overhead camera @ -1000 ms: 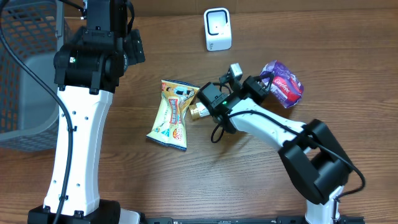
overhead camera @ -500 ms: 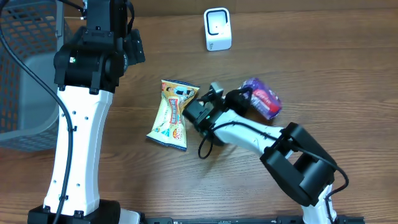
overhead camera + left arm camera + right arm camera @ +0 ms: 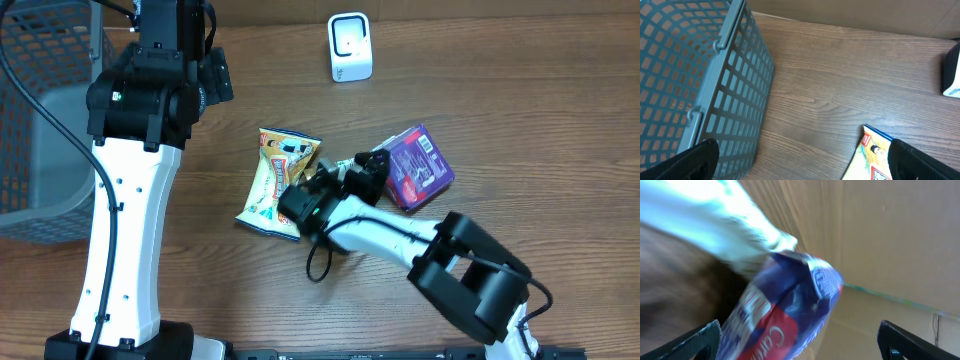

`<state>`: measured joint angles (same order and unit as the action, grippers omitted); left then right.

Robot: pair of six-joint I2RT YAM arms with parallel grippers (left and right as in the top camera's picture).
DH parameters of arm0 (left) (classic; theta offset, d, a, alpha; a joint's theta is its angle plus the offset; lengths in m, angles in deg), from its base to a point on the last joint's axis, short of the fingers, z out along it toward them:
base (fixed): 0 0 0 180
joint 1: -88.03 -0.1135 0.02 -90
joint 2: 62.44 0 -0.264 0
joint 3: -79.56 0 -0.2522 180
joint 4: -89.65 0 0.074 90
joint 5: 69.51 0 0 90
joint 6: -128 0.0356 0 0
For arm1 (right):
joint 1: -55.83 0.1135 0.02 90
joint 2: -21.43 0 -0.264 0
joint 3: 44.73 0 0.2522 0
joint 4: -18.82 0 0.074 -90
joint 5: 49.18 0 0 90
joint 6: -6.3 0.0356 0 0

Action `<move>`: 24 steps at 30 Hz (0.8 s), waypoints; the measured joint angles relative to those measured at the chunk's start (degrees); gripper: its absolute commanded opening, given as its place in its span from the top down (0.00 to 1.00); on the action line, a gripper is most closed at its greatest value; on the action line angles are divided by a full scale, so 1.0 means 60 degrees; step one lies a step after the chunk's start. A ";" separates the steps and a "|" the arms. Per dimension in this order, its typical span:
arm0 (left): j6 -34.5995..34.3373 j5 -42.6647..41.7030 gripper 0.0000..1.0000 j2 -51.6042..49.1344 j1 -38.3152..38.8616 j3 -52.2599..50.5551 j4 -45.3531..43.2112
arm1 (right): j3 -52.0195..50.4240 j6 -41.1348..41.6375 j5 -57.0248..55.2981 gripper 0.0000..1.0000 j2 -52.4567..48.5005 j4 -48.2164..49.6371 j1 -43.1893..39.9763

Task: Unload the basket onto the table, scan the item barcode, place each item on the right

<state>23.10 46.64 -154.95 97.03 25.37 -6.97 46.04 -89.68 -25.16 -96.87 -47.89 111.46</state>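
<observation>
a snack bag (image 3: 268, 190), scanner (image 3: 350, 47), basket (image 3: 40, 150) and, beside the right fingers (image 3: 695, 342), a purple packet (image 3: 420, 165) were borne by the wooden table (image 3: 560, 80).

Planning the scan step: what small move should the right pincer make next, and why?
Probably back the right pincer away from the purple foil packet: its jaws stand open beside it, and the packet lies barcode-up on the wooden table, apart from the white scanner.

The left arm (image 3: 125, 230) and right arm (image 3: 395, 228) are 2 white, rounded shells with black joint housings. Small dark screws dot the left one; a black cable (image 3: 318, 268) loops off the right.
</observation>
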 measured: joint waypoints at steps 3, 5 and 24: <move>0.0000 0.0000 0.00 0.0000 0.0000 0.0000 -0.0004 | 0.0368 0.0925 0.0466 0.00 -0.0011 -0.0801 0.0765; 0.0000 0.0000 0.00 0.0000 0.0000 0.0000 -0.0004 | 0.0936 0.1701 0.1315 0.00 -0.0015 -0.1341 0.1275; -0.0153 0.0000 0.00 0.0000 0.0000 0.0000 0.0040 | 0.2524 0.9992 0.9475 0.00 0.1020 -0.2459 -0.0306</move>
<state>22.19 46.64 -154.95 97.03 25.37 -6.73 61.19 -29.72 31.69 -90.75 -62.65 109.63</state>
